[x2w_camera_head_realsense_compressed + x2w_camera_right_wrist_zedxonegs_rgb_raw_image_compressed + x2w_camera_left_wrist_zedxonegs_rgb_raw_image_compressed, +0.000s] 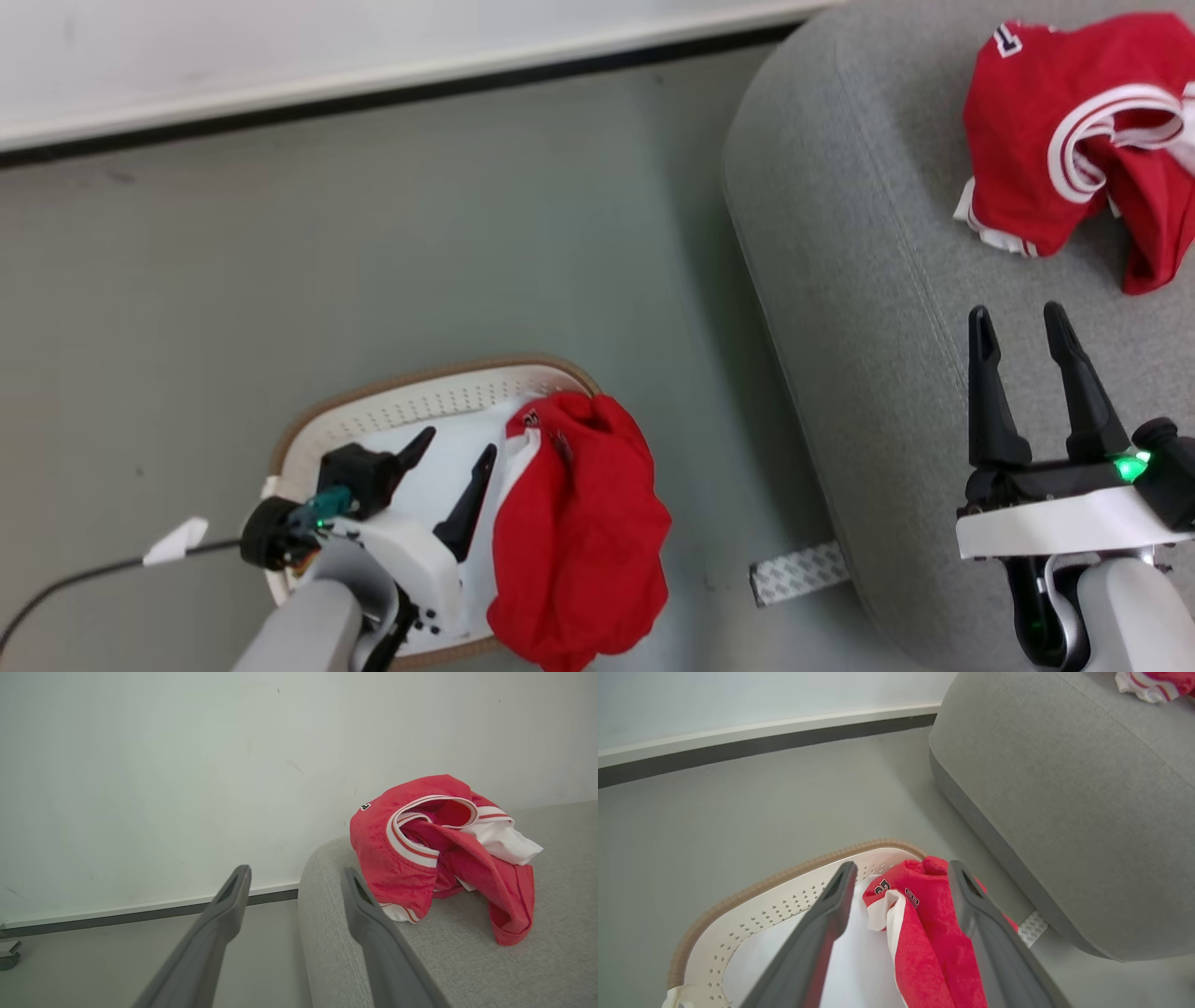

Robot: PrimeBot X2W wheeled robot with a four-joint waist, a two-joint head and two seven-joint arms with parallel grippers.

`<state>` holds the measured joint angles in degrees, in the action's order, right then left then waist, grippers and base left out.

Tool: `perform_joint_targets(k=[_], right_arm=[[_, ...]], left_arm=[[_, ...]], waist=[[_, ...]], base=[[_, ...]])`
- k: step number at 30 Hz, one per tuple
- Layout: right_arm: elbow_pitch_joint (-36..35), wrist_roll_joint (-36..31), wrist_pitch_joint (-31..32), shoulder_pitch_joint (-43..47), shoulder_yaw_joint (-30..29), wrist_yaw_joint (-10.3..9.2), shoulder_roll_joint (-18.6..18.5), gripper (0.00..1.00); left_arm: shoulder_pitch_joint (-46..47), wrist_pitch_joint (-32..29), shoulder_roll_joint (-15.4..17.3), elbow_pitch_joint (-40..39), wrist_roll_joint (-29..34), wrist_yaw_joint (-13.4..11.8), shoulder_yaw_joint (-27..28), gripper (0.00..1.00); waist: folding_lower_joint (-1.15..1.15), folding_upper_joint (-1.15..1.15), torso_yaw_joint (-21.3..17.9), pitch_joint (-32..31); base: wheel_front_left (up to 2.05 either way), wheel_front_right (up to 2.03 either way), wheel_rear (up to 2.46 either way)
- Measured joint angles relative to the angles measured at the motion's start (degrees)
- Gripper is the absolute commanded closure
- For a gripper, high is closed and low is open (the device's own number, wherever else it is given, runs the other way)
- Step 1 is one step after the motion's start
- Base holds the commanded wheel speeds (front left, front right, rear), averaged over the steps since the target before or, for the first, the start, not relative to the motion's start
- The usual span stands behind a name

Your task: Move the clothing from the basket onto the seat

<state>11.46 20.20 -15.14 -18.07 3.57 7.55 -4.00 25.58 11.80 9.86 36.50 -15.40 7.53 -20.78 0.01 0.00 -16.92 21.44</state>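
Lying crumpled on the grey seat (859, 280), the jersey (1055, 140) is sitting in a heap toward the far right of the head view. It is bunched too tightly to show a clear long axis. Its red-white striped opening is facing the right wrist camera.

The second red garment (579, 541) is hanging over the right side of the basket (411, 397), which is standing on the floor (280, 233) to the left of the seat. Its long axis is running up and down the head view. Its upper end is bunching at the basket's tan rim, and its lower end is spilling outside the basket toward the robot. A white stripe is running along its left edge.

The left gripper (459, 443) is hovering over the basket's pale liner with its fingers spread, pointing up and right toward the garment. Whether the nearer finger is touching the cloth cannot be told. The right gripper (1016, 313) is hanging above the seat with its fingers spread and nothing between them. It is pointing toward the jersey and keeping apart from it.
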Motion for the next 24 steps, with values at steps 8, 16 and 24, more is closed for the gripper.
perform_joint_targets(k=[8, 16, 24], right_arm=[[-1.7, 0.6, 0.0, -3.1, -0.3, 0.00, 0.8, 0.00], [-2.8, 3.8, 0.0, -4.2, 1.0, 0.00, 1.0, 0.00], [-3.9, 7.1, 0.0, -5.8, 3.5, 0.00, 1.1, 0.00]], left_arm=[[8.7, -4.9, 2.4, 10.3, -6.2, 0.0, -9.5, 0.00], [13.9, -13.2, 4.3, 16.3, -17.2, 0.0, -14.9, 0.00], [17.1, -20.2, 7.3, 18.2, -24.3, 0.0, -20.7, 0.00]], waist=[[0.01, 0.00, -2.7, 7.0], [0.01, 0.00, -6.4, 12.6], [0.00, 0.00, -9.9, 17.5]], base=[[0.00, 0.00, 0.00], [0.00, 0.00, 0.00], [0.00, 0.00, 0.00]])
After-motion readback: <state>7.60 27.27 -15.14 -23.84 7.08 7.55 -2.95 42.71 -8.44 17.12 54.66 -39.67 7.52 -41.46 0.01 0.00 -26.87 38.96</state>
